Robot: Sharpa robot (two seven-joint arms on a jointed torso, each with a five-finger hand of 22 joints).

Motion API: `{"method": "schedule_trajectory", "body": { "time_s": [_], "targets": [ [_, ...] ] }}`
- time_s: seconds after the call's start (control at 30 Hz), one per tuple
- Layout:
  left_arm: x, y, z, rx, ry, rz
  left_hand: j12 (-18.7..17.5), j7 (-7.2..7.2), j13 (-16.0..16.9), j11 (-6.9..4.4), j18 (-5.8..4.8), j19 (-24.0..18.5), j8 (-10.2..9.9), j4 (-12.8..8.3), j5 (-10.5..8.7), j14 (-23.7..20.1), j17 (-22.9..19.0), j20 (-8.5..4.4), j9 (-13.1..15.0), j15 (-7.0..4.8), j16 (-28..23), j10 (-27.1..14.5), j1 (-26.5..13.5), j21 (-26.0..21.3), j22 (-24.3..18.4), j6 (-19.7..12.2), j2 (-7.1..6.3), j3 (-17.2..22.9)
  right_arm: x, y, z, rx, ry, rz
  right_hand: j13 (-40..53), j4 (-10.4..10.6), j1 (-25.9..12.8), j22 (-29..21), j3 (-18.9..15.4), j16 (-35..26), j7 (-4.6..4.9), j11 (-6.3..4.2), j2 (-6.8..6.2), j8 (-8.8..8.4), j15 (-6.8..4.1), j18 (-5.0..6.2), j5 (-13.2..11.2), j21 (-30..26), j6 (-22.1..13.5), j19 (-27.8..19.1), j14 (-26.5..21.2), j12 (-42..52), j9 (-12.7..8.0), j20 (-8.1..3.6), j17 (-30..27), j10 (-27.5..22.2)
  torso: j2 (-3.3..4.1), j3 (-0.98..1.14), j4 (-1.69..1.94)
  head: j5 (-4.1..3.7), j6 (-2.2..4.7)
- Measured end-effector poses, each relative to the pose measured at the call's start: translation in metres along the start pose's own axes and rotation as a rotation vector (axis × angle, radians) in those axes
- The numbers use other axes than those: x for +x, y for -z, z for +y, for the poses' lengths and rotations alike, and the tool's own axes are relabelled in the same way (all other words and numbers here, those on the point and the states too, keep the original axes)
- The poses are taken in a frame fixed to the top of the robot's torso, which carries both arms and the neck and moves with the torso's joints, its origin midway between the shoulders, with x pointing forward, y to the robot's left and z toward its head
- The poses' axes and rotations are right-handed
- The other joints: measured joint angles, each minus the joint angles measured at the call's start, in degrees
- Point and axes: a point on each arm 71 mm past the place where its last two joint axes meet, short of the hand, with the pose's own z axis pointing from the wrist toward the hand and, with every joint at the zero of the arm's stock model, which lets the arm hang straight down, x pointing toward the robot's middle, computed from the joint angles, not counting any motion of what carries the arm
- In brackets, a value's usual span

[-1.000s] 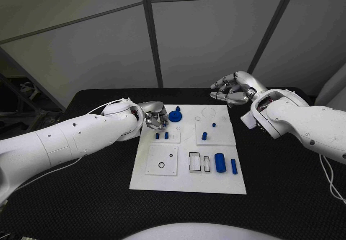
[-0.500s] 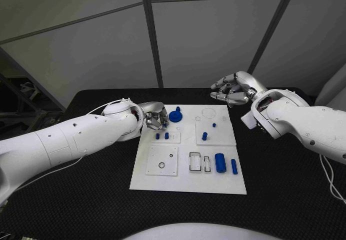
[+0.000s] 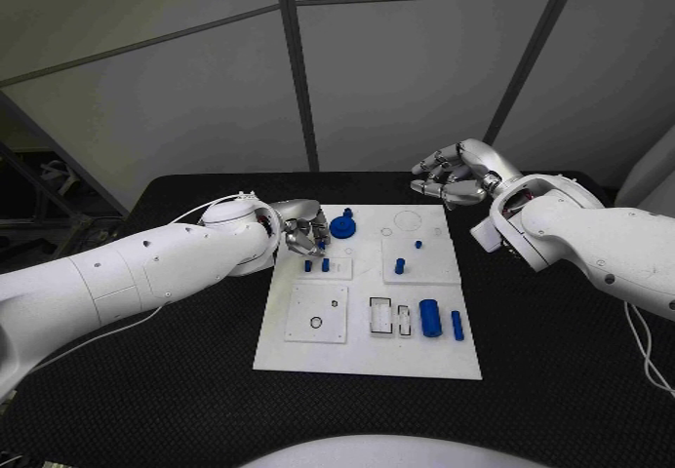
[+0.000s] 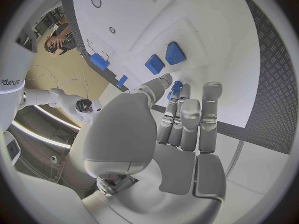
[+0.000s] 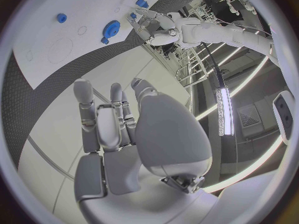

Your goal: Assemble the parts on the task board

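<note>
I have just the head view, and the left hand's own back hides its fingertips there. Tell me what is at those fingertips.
Observer: In the left wrist view a small blue part sits between the thumb tip and the fingertips of the left hand. I cannot tell whether it is actually gripped.
Operator: Now report the inside of the right hand.
Observer: The right wrist view shows the right hand with nothing in it, its fingers partly curled over the black table beside the task board.
</note>
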Motion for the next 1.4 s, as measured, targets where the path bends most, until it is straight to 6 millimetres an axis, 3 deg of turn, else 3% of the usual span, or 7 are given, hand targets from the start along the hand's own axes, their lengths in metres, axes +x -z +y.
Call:
{"method": "schedule_trajectory", "body": {
  "time_s": [0.23, 0.53, 1.03, 1.23, 1.4],
  "targets": [
    [0.001, 0.000, 0.000, 0.001, 0.002, 0.002, -0.28, 0.22, -0.06, 0.42, 0.00, -0.20, -0.67, 0.16, 0.00, -0.56, -0.85, 0.20, -0.38, 0.15, -0.32, -1.24, -0.14, -0.88, -0.23, -0.84, -0.14, -0.16, 0.000, 0.000, 0.000, 0.000, 0.000, 0.000, -0.01, 0.00, 0.00, -0.01, 0.00, -0.04, 0.00, 0.00, 0.00, 0.00, 0.00, 0.00, 0.01, 0.00, 0.00, 0.00, 0.00, 0.00, 0.00, 0.00, -0.01, 0.00, 0.02, 0.00, 0.00, 0.01, 0.01],
    [0.000, 0.002, 0.002, 0.001, 0.004, -0.004, -1.71, 0.72, -0.88, 1.64, -0.01, -1.26, -2.23, 0.39, 0.00, -2.48, -4.71, 1.26, -1.37, 1.22, -1.54, -6.56, 0.10, -3.81, -1.12, -3.17, -0.38, -1.67, -0.001, 0.000, -0.001, 0.004, 0.002, -0.002, -1.03, 0.26, 0.31, -0.25, 0.26, -0.04, 0.00, 0.00, -0.31, -0.28, 0.00, 0.00, 0.01, -0.44, 0.00, 0.00, 0.00, -1.19, 0.00, 0.00, -0.12, 0.00, 0.02, 0.00, 0.00, 0.01, 0.07],
    [-0.005, 0.011, 0.008, 0.012, 0.020, -0.041, -1.62, 0.71, -0.87, 1.65, -0.01, -1.84, -2.23, 0.40, 0.00, -3.28, -6.88, 1.43, -1.42, 1.22, -2.32, -6.56, 0.56, -5.32, -1.58, -3.17, -0.22, -1.99, -0.002, -0.001, -0.004, 0.009, 0.004, -0.005, -3.54, 0.48, 0.31, -0.34, 0.85, -0.25, 0.25, 0.00, -0.31, -0.50, 0.00, 0.00, 0.01, -0.71, 0.25, 0.00, 0.00, -3.85, 0.00, 0.00, -0.11, 0.00, 0.02, 0.00, -0.03, 0.10, 0.10],
    [-0.016, 0.023, 0.021, 0.006, 0.060, -0.073, -0.60, 1.01, -0.87, 1.38, -0.01, -2.78, -1.78, 0.40, 0.00, -4.52, -9.16, 1.34, -1.41, 1.04, -3.33, -6.29, 1.23, -7.18, -2.20, -2.01, 0.46, -1.99, -0.004, -0.001, -0.007, 0.015, 0.019, -0.001, -8.41, -0.09, 1.27, -0.25, 2.50, -0.25, 0.36, 0.42, -1.24, -0.50, 0.00, 0.00, 0.00, -0.71, 1.59, 0.35, 0.00, -9.75, 0.04, 0.08, 0.38, -0.43, 0.02, 0.00, -0.03, 0.00, 0.18],
    [-0.027, 0.037, 0.038, -0.013, 0.129, -0.102, -0.14, 1.27, -0.86, 1.04, 0.10, -4.19, -1.37, -0.08, 0.29, -7.15, -14.44, 1.13, -1.41, 0.64, -6.25, -5.21, 1.91, -9.76, -2.97, -0.84, 1.14, -1.28, -0.005, -0.002, -0.011, 0.017, 0.067, 0.015, -12.88, -1.62, 3.32, 1.51, 4.34, 0.09, 0.14, 0.75, -1.21, -0.19, 0.00, 0.00, -0.48, 0.35, 4.02, 1.91, 0.00, -15.83, 0.21, -0.13, 1.43, -0.09, 0.02, 0.00, -0.03, -0.05, 0.36]
  ]
}}
